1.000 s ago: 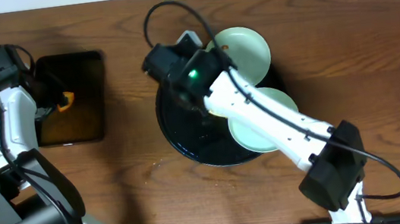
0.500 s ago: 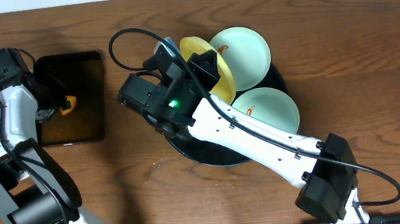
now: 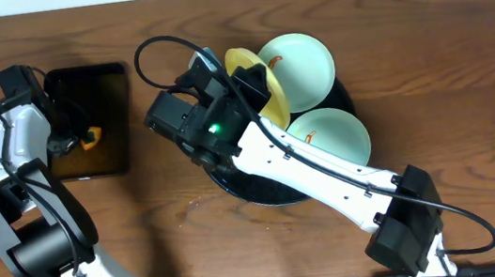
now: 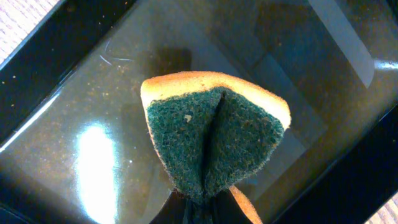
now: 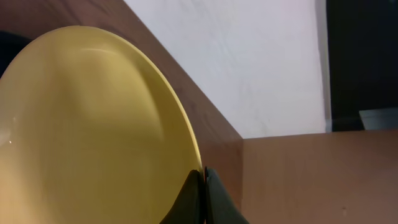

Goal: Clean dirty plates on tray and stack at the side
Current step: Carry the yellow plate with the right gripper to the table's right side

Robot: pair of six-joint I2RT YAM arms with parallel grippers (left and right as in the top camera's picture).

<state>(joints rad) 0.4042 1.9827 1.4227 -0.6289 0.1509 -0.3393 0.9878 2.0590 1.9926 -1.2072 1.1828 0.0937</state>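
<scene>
My right gripper (image 3: 243, 84) is shut on the rim of the pale yellow plate (image 3: 258, 85) and holds it tilted on edge above the round black tray (image 3: 234, 180); the plate fills the right wrist view (image 5: 87, 130), fingers pinched at its edge (image 5: 204, 175). Two mint-blue plates lie on the tray, one at the back (image 3: 297, 60) and one at the right (image 3: 329, 135), each with an orange-brown streak. My left gripper (image 3: 74, 139) is shut on a green and yellow sponge (image 4: 214, 140) over the rectangular black tray (image 3: 84, 121).
The rectangular tray's bottom (image 4: 93, 155) is wet and shiny under the sponge. Brown wooden table (image 3: 449, 85) all round. A wall and a board edge show behind the plate in the right wrist view.
A second ago my right arm was low over the round tray; it has since lifted the yellow plate and tipped it up. The left gripper with the sponge shifted slightly.
</scene>
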